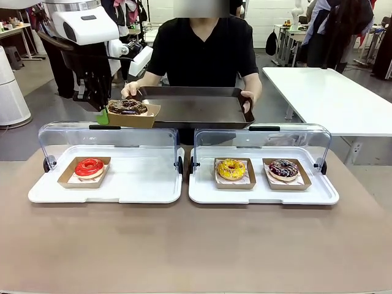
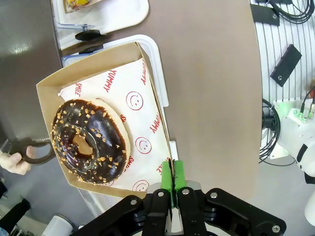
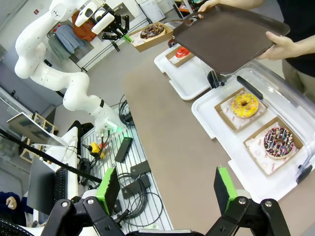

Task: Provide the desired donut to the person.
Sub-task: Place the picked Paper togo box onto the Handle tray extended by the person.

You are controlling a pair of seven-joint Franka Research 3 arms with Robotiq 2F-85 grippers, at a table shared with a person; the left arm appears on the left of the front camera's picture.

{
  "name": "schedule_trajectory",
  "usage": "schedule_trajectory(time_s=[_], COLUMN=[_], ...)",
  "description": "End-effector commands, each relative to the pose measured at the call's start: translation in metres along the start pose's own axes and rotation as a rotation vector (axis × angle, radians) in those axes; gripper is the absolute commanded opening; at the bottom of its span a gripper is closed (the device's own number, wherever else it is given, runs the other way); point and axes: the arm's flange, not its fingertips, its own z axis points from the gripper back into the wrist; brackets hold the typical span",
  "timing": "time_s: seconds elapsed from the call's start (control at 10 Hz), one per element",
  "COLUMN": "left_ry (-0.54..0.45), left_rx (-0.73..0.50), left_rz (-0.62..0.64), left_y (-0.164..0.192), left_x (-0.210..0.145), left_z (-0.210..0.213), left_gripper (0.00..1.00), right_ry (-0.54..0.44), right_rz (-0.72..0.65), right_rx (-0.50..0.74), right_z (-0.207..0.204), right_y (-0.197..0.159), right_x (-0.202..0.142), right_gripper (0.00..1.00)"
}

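Observation:
My left gripper (image 1: 102, 116) is shut on the edge of a brown cardboard box (image 1: 133, 116) holding a chocolate donut (image 1: 127, 107) with nut crumbs. It holds the box in the air beside the left end of the dark brown tray (image 1: 196, 105), which the person (image 1: 203, 49) in a black T-shirt holds with both hands. In the left wrist view the green pads (image 2: 172, 177) pinch the box wall (image 2: 162, 128), with the donut (image 2: 88, 142) lying on printed paper. My right gripper (image 3: 167, 189) stands open, high above the table and far from the trays.
Two white display trays with raised clear lids sit on the table. The left one (image 1: 141, 184) holds a red donut (image 1: 89, 166). The right one (image 1: 263, 195) holds a yellow donut (image 1: 231, 169) and a sprinkled chocolate donut (image 1: 283, 168). A white table (image 1: 331, 92) stands at back right.

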Motion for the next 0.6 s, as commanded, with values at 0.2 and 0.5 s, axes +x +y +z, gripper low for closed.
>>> schedule_trajectory(time_s=[0.2,0.5], left_ry=[-0.009,-0.009], left_rx=[-0.001,-0.001], left_rz=[0.007,0.007], left_y=[-0.0026,-0.0026], left_x=[-0.0006,-0.0006], left_z=[0.0032,0.0032], left_gripper=[0.00,0.00], right_ry=[-0.011,-0.011], right_rz=[0.007,0.007], right_rx=[0.010,0.010], right_z=[0.0008,0.0008], right_y=[-0.0003,-0.0003], right_x=[-0.0002,-0.0002], right_gripper=[1.00,1.00])
